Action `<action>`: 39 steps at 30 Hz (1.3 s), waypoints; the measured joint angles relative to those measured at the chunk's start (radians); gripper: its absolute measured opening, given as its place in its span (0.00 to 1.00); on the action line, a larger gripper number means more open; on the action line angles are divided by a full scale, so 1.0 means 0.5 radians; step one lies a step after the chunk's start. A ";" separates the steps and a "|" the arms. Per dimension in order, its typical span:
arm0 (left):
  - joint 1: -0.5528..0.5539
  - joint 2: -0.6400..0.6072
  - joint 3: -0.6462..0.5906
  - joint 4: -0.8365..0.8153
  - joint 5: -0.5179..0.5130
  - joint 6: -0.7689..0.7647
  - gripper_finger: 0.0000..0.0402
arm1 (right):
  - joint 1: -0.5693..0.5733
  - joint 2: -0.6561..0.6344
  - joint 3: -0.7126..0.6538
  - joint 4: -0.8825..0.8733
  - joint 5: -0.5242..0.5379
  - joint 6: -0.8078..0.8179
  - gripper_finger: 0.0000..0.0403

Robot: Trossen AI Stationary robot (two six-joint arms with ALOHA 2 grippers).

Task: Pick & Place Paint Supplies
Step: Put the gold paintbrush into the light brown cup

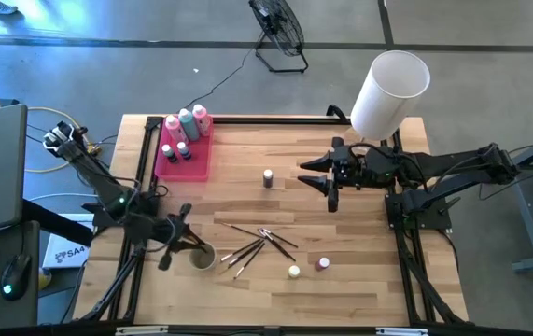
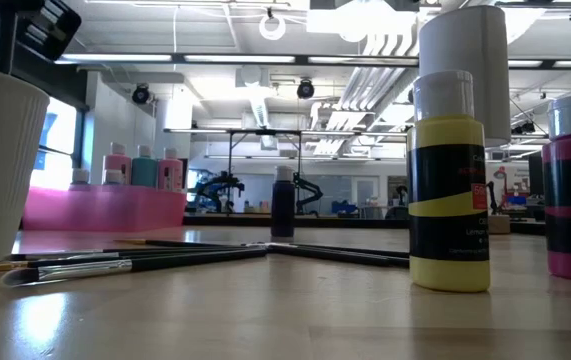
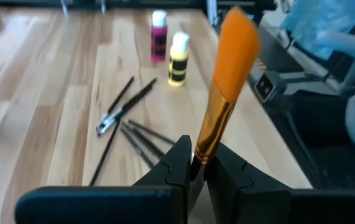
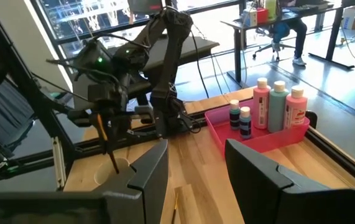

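The left gripper (image 3: 196, 163) pinches a brush with an orange bristle head and gold ferrule (image 3: 227, 81), bristles up, just above the white ribbed cup (image 1: 201, 256) at the table's near left, probably so the handle drops in upright. The other thin dark-handled brushes (image 1: 257, 245) lie loose beside the cup. The right gripper (image 1: 327, 177) waits over mid-table, its jaws partly open and empty. Three squeeze bottles (image 1: 185, 122) and two small pots stand together in the pink rectangular tray (image 1: 196, 166).
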State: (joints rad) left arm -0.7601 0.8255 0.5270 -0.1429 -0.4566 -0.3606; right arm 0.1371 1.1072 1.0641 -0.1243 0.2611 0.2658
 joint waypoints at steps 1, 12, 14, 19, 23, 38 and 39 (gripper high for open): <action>0.000 0.034 0.000 0.000 -0.009 -0.018 0.07 | 0.000 0.007 0.000 0.001 0.000 0.000 0.38; 0.000 0.249 0.000 0.023 -0.116 -0.269 0.07 | 0.000 0.159 -0.001 -0.001 -0.004 0.070 0.38; 0.000 0.271 0.000 0.017 -0.115 -0.318 0.07 | 0.000 0.187 -0.001 0.002 -0.004 0.107 0.38; 0.000 0.339 0.000 0.012 -0.089 -0.415 0.07 | 0.000 0.219 -0.001 0.004 -0.004 0.140 0.38; 0.000 0.402 0.000 0.022 -0.057 -0.477 0.07 | 0.000 0.220 -0.001 0.007 -0.004 0.161 0.38; 0.001 0.427 0.000 0.028 -0.047 -0.530 0.11 | 0.000 0.220 -0.001 0.009 -0.004 0.158 0.38; 0.002 0.427 0.000 0.029 -0.059 -0.563 0.11 | 0.000 0.220 -0.001 0.009 -0.005 0.158 0.38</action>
State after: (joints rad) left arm -0.7593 1.0389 0.5270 -0.1285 -0.4860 -0.6421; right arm 0.1371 1.2171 1.0637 -0.1200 0.2588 0.3450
